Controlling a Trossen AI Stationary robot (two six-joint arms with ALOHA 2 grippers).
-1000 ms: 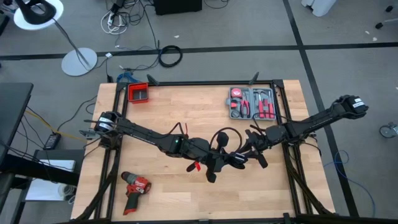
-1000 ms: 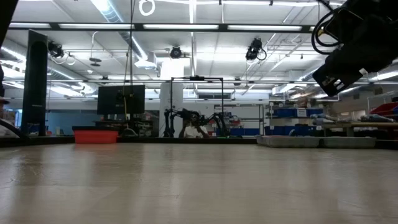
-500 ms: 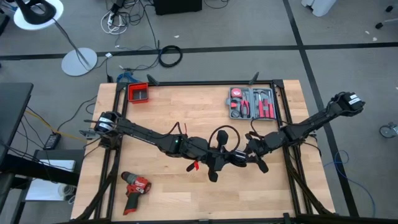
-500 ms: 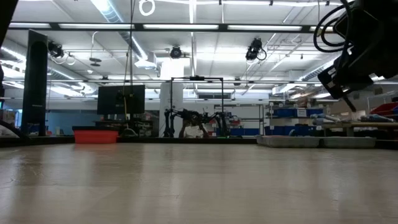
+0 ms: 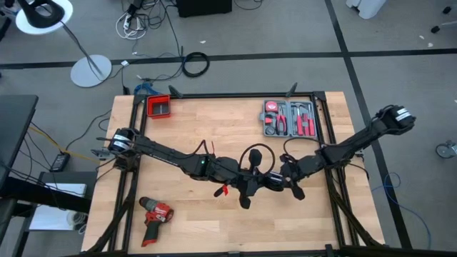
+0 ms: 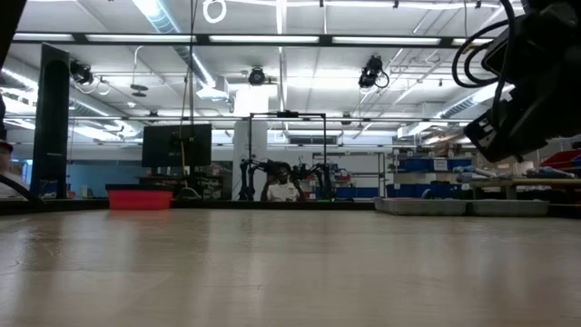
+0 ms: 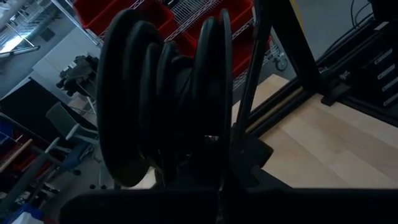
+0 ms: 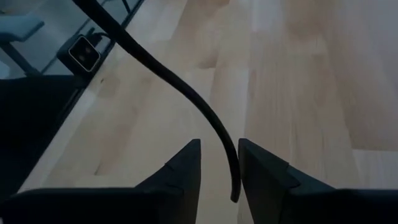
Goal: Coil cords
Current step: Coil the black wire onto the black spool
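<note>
Both arms gathered over the middle of the wooden table, toward the near half. Left gripper clamped shut on the cords, held as a bundle of black loops above the boards; in the left wrist view the loops packed side by side, upright, filling most of the frame. Right gripper just beside the left one, fingers parted, a loose strand of the cord running down between them without being pinched, its end hanging free above the wood. Bare boards open across the far left and centre of the table and along the near edge to the right. Red bin at the far left corner, touching the black frame rail that runs along the far edge. Tool kit tray with red-handled tools at the far right, well clear of the grippers but close to the right arm's forearm. Red drill lying near the left front corner, apart from both arms. Frame rails also down the left and right sides, hemming the boards. Thick black cable ring on the floor beyond the table; lamp base farther left. In the low view, only the right arm's dark body at the upper right, raised off the tabletop, wide flat surface beneath it.
</note>
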